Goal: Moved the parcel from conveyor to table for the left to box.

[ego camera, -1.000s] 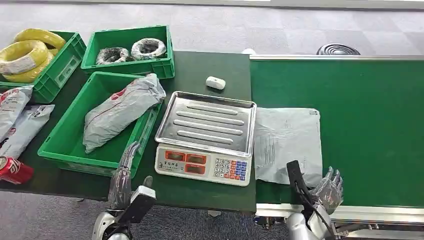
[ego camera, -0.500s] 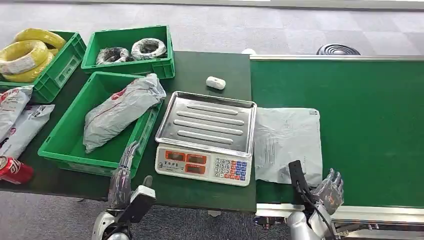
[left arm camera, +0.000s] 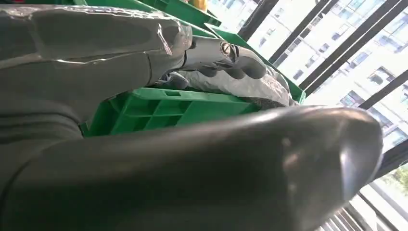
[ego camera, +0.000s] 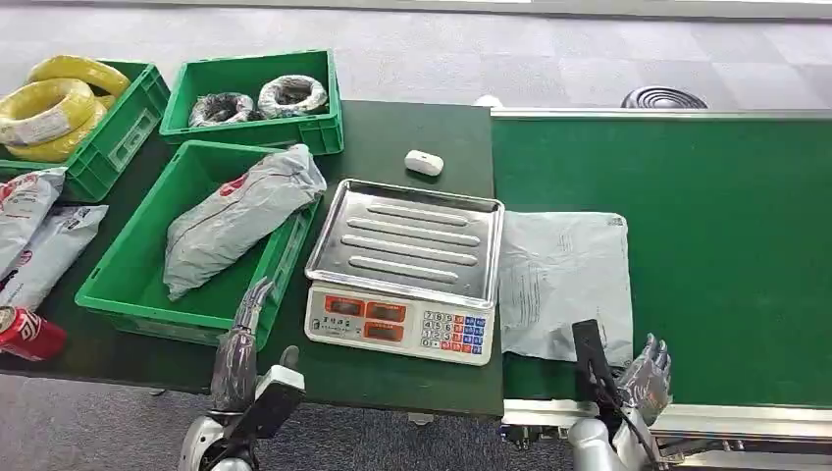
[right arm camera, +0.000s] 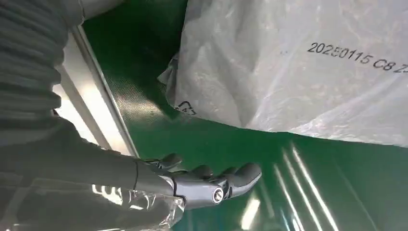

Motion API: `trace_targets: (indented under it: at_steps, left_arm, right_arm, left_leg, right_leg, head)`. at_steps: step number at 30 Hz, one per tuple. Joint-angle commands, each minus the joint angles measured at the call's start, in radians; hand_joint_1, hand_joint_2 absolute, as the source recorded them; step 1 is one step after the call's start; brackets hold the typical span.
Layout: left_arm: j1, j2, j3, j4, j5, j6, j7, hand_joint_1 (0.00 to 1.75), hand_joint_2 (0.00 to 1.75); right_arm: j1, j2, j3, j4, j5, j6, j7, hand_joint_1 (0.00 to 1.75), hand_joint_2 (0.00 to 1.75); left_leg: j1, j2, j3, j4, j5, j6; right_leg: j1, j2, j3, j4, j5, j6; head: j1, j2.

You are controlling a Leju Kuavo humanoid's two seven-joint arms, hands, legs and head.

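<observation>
**Parcel flat on the belt, right hand just off its corner**

In your head view, the parcel (ego camera: 562,283) lies flat on the green conveyor (ego camera: 726,255), centre-right of the frame, its left edge right beside the scale (ego camera: 404,270). Your right hand (ego camera: 643,378) sits at the lower right, just past the parcel's lower right corner, over the belt near its front rail. In the right wrist view the fingers (right arm camera: 226,177) are apart and lightly curled, holding nothing; the parcel (right arm camera: 298,67) fills the upper right of that frame, and a strip of bare belt separates it from the fingertips, so they are near but not touching.

Your left hand (ego camera: 240,353) is at the lower left of the head view, at the desk's (ego camera: 392,137) front edge, against the near wall of the big green bin (ego camera: 132,285). In the left wrist view its fingers (left arm camera: 231,60) are extended and gripping nothing, close to the bin's wall (left arm camera: 163,108); you cannot tell whether they touch it.

That bin already holds a grey bagged parcel (ego camera: 235,216). In the upper left of the head view, two more bins carry yellow coils (ego camera: 49,108) and dark coils (ego camera: 260,98). More bags (ego camera: 34,231) and a red can (ego camera: 27,334) lie at the left edge. A small white device (ego camera: 423,162) rests on the desk above the scale.
</observation>
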Motion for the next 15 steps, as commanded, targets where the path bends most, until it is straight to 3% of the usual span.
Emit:
trace_targets:
  at_steps: [1, 8, 15]
  left_arm:
    - [0.02, 0.021, -0.009, -0.001, -0.003, 0.008, 0.006, 0.0, 0.0]
    - [-0.023, 0.026, -0.004, 0.048, 0.001, 0.003, 0.002, 0.0, 0.0]
    - [-0.009, 0.031, -0.002, 0.048, 0.008, 0.025, -0.012, 0.0, 0.0]
  right_arm:
    - [-0.04, 0.015, -0.186, 0.047, 0.0, -0.001, -0.161, 1.66, 1.75]
    - [-0.042, 0.087, -0.212, -0.071, -0.001, -0.001, -0.328, 1.69, 1.75]
    - [0.002, 0.158, -0.106, -0.223, -0.134, -0.001, -0.506, 1.71, 1.75]
  left_leg:
    - [0.0, 0.002, 0.001, -0.001, 0.0, 0.0]
    - [-0.001, 0.004, 0.001, -0.001, 0.0, -0.001]
    - [-0.001, 0.002, 0.0, 0.0, 0.0, 0.0]
  right_leg:
    - [0.0, -0.001, 0.001, -0.001, 0.0, 0.0]
    - [0.0, 0.0, -0.001, 0.0, 0.0, 0.0]
    - [0.0, 0.0, -0.001, 0.0, 0.0, 0.0]
  head:
    - [0.0, 0.0]
    - [0.0, 0.0]
    - [0.0, 0.0]
